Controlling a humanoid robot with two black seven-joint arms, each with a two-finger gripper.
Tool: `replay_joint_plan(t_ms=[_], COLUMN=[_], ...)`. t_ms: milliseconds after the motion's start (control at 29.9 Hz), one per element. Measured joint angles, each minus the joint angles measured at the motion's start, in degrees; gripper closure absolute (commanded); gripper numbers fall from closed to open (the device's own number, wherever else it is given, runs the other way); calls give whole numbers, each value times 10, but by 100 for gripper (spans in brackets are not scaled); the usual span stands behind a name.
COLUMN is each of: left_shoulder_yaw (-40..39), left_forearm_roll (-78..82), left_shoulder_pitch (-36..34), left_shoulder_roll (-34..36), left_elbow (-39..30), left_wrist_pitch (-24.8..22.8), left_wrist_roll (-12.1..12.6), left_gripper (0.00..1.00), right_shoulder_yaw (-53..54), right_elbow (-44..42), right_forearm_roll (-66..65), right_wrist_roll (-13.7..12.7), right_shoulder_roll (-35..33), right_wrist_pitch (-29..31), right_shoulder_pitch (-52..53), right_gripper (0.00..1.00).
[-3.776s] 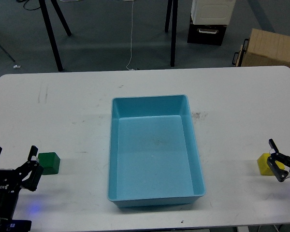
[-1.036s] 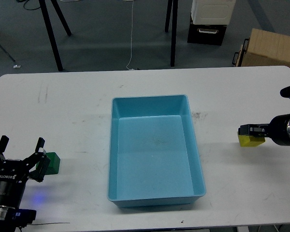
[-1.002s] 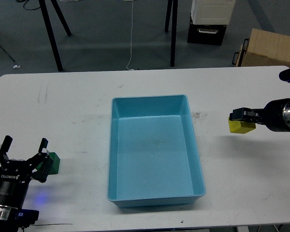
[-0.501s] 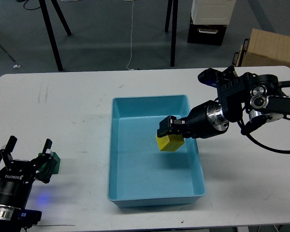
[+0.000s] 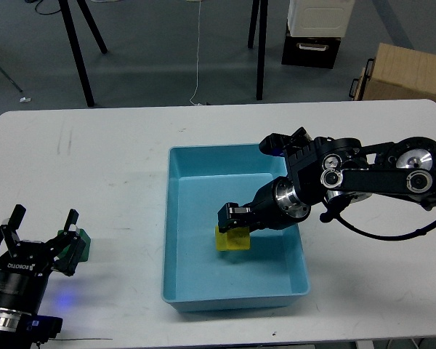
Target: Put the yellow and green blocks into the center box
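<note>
yellow block (image 5: pixel 232 238): inside light-blue center box (image 5: pixel 176 291) | green block (image 5: pixel 76 246): on table, well left
</note>
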Motion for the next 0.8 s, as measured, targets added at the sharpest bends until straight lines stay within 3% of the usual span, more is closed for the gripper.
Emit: replay_joint_plan(t_ms=[267,468,635,802], left_shoulder_yaw=[2,3,3,3], left_forearm_roll=[6,8,9,9], left_shoulder_pitch=[-4,-6,-6,-6], left_shoulder_roll=[0,0,0,1], left_elbow=[0,0,0,0], left_wrist_pitch=[0,0,0,0], left_wrist_roll=[0,0,0,1], left_gripper=[0,0,0,0], right_shoulder_yaw=[53,146,319,512], right_elbow=[-21,-63,-102,-128], right_forearm_roll=[11,117,204,299], right_wrist_roll=[1,2,8,41], right_shoulder_roll=[-18,-45,-58,-61], right_wrist_pitch=[-8,-53,-59,-53], right_shoulder_pitch=[1,-5,-89,-215], right_gripper=[9,6,6,5])
